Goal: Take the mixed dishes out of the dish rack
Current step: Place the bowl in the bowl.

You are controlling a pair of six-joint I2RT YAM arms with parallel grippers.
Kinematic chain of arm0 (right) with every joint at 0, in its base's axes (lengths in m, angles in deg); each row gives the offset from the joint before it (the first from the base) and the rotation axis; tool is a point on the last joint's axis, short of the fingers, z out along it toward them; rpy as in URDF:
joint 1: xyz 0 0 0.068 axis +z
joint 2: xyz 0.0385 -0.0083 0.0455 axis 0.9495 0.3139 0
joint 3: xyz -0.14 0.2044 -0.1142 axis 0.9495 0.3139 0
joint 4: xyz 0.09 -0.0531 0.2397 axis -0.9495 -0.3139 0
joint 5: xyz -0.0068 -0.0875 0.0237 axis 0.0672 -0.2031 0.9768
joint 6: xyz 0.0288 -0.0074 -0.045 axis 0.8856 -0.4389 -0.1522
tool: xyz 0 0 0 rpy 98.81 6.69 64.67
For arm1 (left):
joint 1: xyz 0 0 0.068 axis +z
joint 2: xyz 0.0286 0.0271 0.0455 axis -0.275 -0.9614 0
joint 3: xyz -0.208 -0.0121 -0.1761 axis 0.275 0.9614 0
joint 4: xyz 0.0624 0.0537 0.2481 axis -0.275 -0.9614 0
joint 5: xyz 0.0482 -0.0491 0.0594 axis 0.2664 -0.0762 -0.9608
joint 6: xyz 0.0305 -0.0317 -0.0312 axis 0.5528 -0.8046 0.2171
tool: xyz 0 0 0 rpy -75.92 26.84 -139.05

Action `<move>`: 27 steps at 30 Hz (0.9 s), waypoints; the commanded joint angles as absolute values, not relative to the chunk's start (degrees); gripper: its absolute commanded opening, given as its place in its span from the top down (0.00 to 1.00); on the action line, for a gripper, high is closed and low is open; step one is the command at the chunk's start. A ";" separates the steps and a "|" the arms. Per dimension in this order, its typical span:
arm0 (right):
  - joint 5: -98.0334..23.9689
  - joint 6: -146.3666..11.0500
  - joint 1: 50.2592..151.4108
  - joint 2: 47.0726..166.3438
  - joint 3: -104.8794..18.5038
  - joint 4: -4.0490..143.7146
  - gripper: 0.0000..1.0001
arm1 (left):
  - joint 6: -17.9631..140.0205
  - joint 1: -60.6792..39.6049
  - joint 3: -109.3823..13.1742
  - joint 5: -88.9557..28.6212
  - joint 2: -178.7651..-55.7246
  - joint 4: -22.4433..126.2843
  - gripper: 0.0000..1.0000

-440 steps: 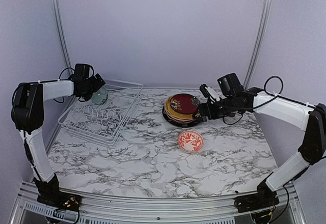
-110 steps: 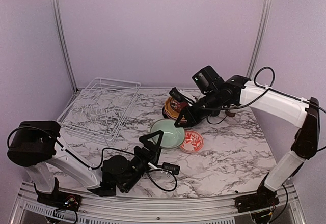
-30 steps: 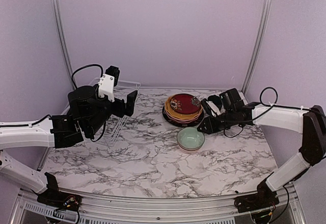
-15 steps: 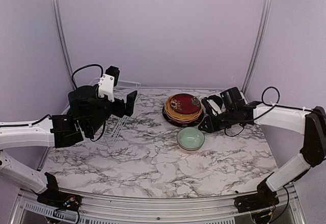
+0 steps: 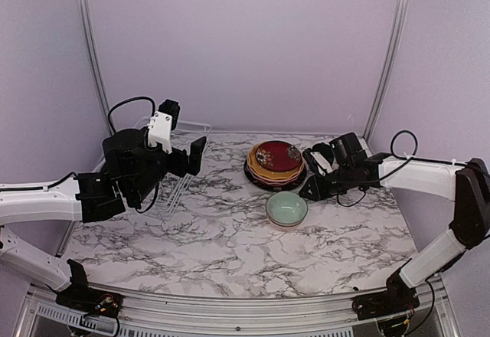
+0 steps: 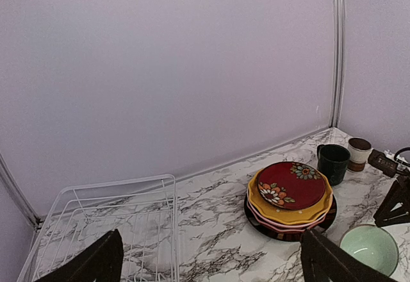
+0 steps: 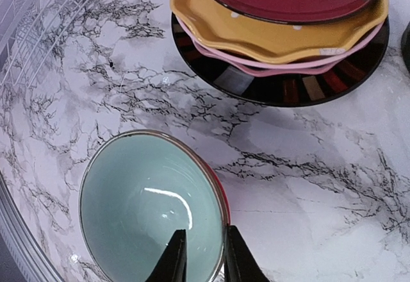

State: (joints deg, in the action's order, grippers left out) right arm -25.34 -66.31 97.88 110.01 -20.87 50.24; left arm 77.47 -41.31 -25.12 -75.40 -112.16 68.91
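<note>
Well, my left gripper (image 6: pixel 211 232) hangs with its fingers spread wide, above the near end of the white dish rack (image 6: pixel 122 183). The pale green bowl (image 7: pixel 147 199) (a red edge shows under it) sits on the table beside the plate stack (image 7: pixel 282 32). My right gripper (image 7: pixel 204 232) has its fingers a slit apart at the bowl's rim, and I cannot tell if they grip it.

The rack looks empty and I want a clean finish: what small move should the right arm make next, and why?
Probably open the right gripper wider before lifting away. Its fingertips stand close together astride the rim of the pale green bowl, which is set down beside the plate stack; whether they pinch the rim cannot be told. The dish rack shows no dishes.
</note>
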 commanded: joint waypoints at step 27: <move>-25.82 -66.24 97.66 106.96 -25.38 47.13 0.56 | 68.69 -39.05 -32.42 -74.77 -115.52 54.39 0.01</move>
State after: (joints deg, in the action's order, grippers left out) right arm -25.87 -65.92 97.84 111.10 -20.68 48.34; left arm 74.11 -40.33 -27.20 -75.33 -113.06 63.14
